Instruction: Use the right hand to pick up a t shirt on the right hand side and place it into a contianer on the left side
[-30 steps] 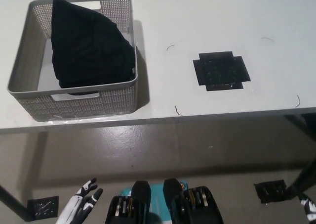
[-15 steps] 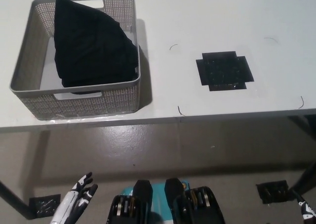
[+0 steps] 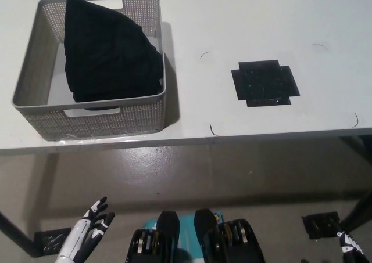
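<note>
The wide white bench [image 3: 261, 19] fills the upper part of the head view, its front edge running across the middle, with grey floor below. On its left end stands the grey perforated plastic container [image 3: 148, 109] with cut-out handles. Inside it lies the black folded t shirt [image 3: 107, 51], bunched into a rough wedge. It fills most of the container's right side and leans against the right wall, leaving a pale strip of floor bare along the left wall. Its long axis runs from the far wall toward the near wall, with the narrower end at the far left corner and the broad end spreading toward the near right.

To the right, well apart from the container, a black cross-shaped patch of tape [image 3: 264, 84] marks the bench, and nothing lies on it.

So the job looks finished: the shirt is in the container and I see nothing left to carry.

Both arms hang low, below the bench edge. The white left robot hand [image 3: 88, 235] rests at lower left with fingers spread, holding nothing. Only a sliver of the white right robot hand [image 3: 347, 245] shows at the lower right corner; I cannot tell how its fingers stand.
</note>
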Controlling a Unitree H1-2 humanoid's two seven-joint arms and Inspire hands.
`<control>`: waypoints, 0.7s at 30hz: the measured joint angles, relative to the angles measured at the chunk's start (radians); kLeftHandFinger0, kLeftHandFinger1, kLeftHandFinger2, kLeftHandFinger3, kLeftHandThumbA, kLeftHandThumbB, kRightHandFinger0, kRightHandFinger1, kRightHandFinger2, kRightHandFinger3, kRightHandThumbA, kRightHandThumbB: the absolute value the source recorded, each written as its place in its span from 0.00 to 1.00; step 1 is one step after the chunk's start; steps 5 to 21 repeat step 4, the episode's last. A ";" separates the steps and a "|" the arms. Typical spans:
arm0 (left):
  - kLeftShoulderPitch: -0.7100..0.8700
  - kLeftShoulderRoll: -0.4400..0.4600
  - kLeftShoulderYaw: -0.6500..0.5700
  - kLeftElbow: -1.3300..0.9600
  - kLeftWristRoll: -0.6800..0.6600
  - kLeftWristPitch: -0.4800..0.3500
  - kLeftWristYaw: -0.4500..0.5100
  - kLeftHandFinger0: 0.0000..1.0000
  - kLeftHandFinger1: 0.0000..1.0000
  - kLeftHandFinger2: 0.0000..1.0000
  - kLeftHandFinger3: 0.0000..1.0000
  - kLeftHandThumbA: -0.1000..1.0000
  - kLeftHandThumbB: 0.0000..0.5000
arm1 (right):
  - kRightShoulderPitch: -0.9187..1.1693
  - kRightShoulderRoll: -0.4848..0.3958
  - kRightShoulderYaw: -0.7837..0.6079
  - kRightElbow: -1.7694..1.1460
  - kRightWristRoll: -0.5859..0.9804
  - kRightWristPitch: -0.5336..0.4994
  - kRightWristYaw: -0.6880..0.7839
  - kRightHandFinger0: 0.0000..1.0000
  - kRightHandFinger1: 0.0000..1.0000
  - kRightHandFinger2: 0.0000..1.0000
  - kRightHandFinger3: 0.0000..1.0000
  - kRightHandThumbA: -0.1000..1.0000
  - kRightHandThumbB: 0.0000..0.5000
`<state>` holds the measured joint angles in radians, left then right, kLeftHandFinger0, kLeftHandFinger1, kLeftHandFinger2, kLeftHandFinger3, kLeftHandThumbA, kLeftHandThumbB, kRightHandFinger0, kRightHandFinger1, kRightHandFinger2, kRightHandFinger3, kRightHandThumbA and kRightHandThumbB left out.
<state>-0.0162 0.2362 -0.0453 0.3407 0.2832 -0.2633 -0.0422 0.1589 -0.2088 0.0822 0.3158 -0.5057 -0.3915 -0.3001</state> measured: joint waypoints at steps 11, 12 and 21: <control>-0.002 0.001 0.001 -0.001 0.000 0.000 0.000 0.91 0.92 1.00 1.00 0.98 0.76 | -0.035 0.013 0.012 0.031 -0.008 0.000 -0.005 1.00 1.00 1.00 1.00 0.79 0.45; -0.002 0.001 0.001 -0.001 0.000 0.000 0.000 0.91 0.92 1.00 1.00 0.98 0.76 | -0.035 0.013 0.012 0.031 -0.008 0.000 -0.005 1.00 1.00 1.00 1.00 0.79 0.45; -0.002 0.001 0.001 -0.001 0.000 0.000 0.000 0.91 0.92 1.00 1.00 0.98 0.76 | -0.035 0.013 0.012 0.031 -0.008 0.000 -0.005 1.00 1.00 1.00 1.00 0.79 0.45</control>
